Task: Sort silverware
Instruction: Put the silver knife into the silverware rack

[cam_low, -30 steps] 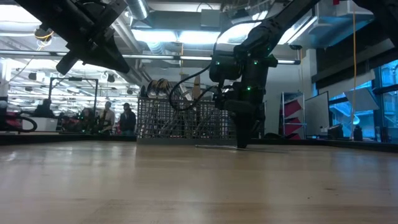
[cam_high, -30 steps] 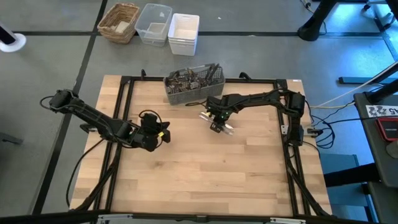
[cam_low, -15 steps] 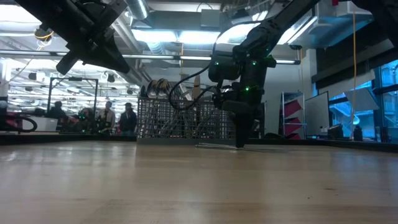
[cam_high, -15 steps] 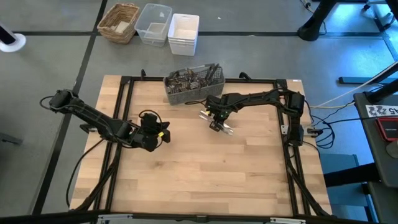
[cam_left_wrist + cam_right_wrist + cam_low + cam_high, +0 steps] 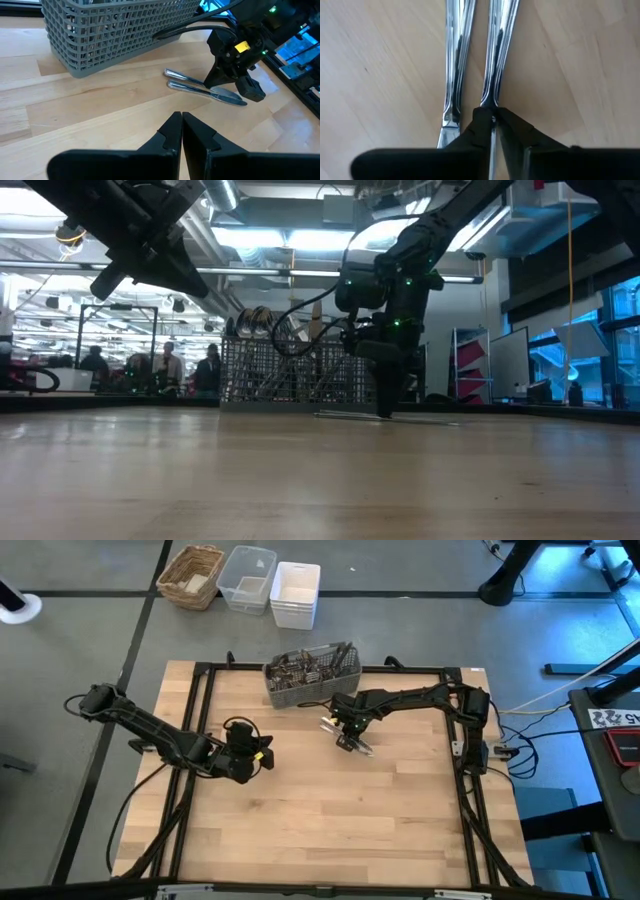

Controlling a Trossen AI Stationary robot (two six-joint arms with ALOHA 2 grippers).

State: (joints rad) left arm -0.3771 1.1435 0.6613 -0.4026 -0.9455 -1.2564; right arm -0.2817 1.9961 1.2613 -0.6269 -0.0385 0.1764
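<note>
The right jaws (image 5: 492,131) are pinching narrowly on the blade of one table knife (image 5: 499,55) that is lying flat on the bench (image 5: 330,810). A second knife (image 5: 456,60) is lying just beside it, parallel. Both are resting near the grey mesh caddy (image 5: 310,675), at the far bench edge. The left jaws (image 5: 181,131) are pressed together on nothing, hovering over open wood toward the left side.

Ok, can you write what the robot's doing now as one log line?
right pincer: shut on knife on table | second knife: alongside | left pincer: shut, waiting
</note>
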